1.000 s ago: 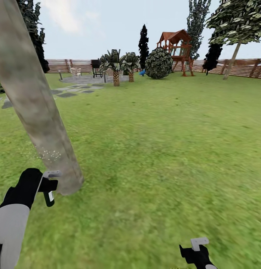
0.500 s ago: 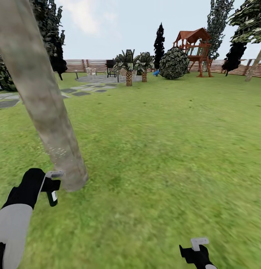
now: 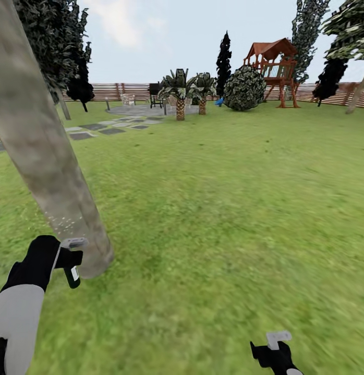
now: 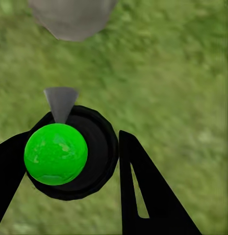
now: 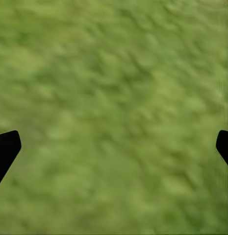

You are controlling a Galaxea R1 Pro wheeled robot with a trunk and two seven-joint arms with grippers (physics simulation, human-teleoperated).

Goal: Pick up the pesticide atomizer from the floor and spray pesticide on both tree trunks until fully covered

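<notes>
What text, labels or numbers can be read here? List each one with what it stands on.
None can be read.
The pesticide atomizer, held in the left gripper beside the tree trunk, carries a white label band, but it is too small and blurred to show any print.

The lawn (image 3: 218, 208) spreads bright green and blurry to a slatted fence (image 3: 114, 91); a thick mottled tree trunk (image 3: 46, 161) rises from it at the near left (leaning in this view), grey stepping stones (image 3: 96, 127) farther off, then palm-like plants (image 3: 180, 94)
</notes>
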